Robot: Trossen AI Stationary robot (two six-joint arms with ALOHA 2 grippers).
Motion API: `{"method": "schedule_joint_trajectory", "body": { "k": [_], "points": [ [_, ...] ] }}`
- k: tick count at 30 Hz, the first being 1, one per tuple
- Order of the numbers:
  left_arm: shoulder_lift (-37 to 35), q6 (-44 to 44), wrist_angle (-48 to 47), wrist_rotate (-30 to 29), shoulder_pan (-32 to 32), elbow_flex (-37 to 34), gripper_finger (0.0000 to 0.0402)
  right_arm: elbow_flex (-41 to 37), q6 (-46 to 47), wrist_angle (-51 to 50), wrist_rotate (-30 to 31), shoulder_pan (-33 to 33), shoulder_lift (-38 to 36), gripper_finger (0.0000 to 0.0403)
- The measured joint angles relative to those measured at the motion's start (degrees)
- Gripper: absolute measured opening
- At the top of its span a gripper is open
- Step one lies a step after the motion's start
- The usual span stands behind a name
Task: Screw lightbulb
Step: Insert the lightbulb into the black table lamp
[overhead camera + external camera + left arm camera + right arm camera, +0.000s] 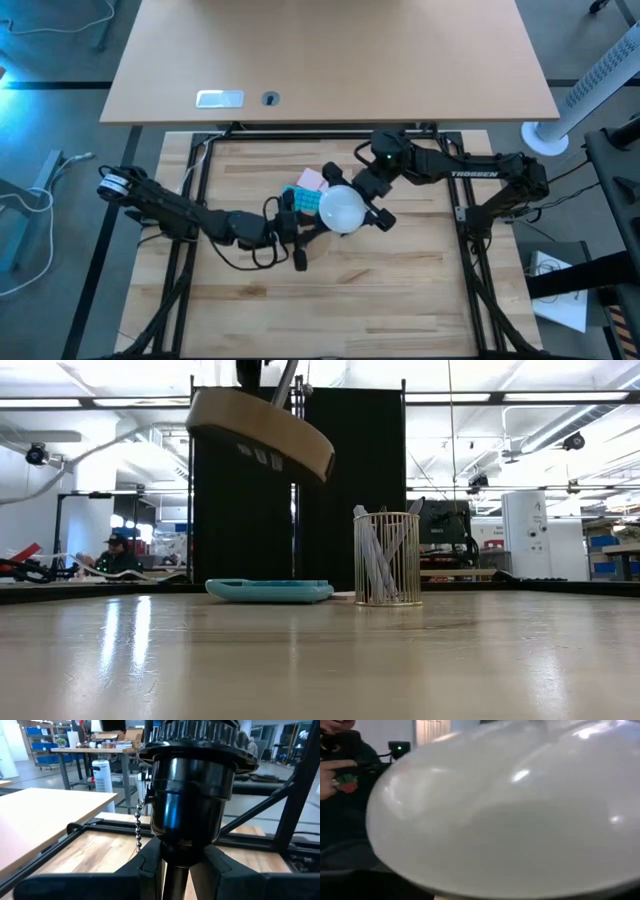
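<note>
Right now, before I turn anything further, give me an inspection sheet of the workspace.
Surface: pale wooden tabletop, inside a black frame.
Job's things: frosted white lightbulb at table centre; black lamp socket on a wooden disc, lifted off the table.
Clutter: blue calculator, gold wire pen holder, pink note pad.
Grippers: left gripper shut on the socket's stem; right gripper around the lightbulb.
Cables: beaded pull chain hanging from the socket.
Surroundings: person behind the table; white fan.

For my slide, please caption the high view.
Right gripper holds the white lightbulb over the socket gripped by the left gripper.
</note>
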Motion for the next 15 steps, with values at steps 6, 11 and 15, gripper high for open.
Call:
{"method": "schedule_joint_trajectory", "body": {
  "k": [6,11,15],
  "points": [
    [0.1,0.5,-0.5,0.1,-0.3,1.0,0.0062,0.0,-1.0,0.1,-3.5,0.0,0.0,0.0283],
    [0.1,0.6,-0.5,0.9,-0.3,1.2,0.0062,0.0,-1.7,0.2,-3.8,0.0,0.0,0.0279],
    [0.1,-0.1,-0.3,2.5,-0.3,1.3,0.0062,0.0,-3.3,0.3,-4.1,0.0,0.0,0.0269]
  ]
}}
